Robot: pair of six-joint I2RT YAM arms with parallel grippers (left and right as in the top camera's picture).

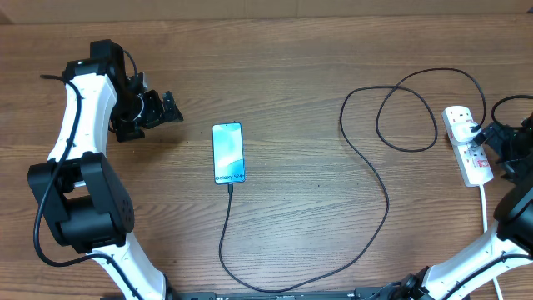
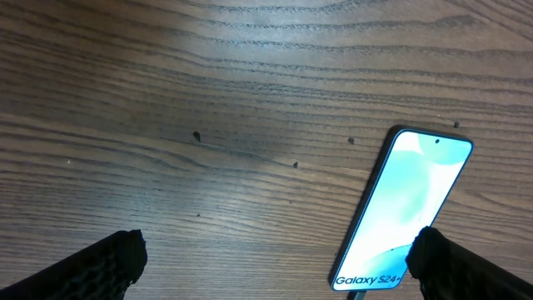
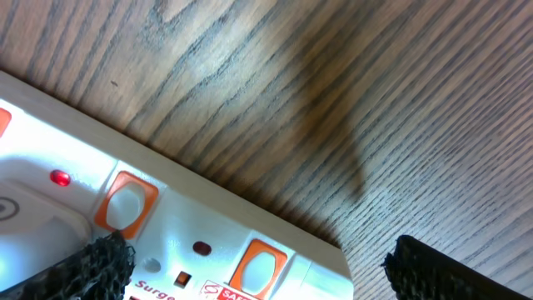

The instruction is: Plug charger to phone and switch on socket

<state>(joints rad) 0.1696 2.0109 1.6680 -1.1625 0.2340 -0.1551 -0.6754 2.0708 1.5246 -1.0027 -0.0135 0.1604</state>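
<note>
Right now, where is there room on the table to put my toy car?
The widest bare wood lies between the phone and the charger cable curving to its right. More lies beyond the phone's top. The right end is crowded: cable loops, the socket and the right gripper.

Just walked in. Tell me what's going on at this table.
Two robot arms are setting a phone to charge. The charger cable already appears plugged into the phone's bottom edge and loops across the table to the socket strip. The right gripper hovers open at the strip's red switches, touching nothing that I can see. The left gripper sits open beside the phone, holding nothing.
</note>
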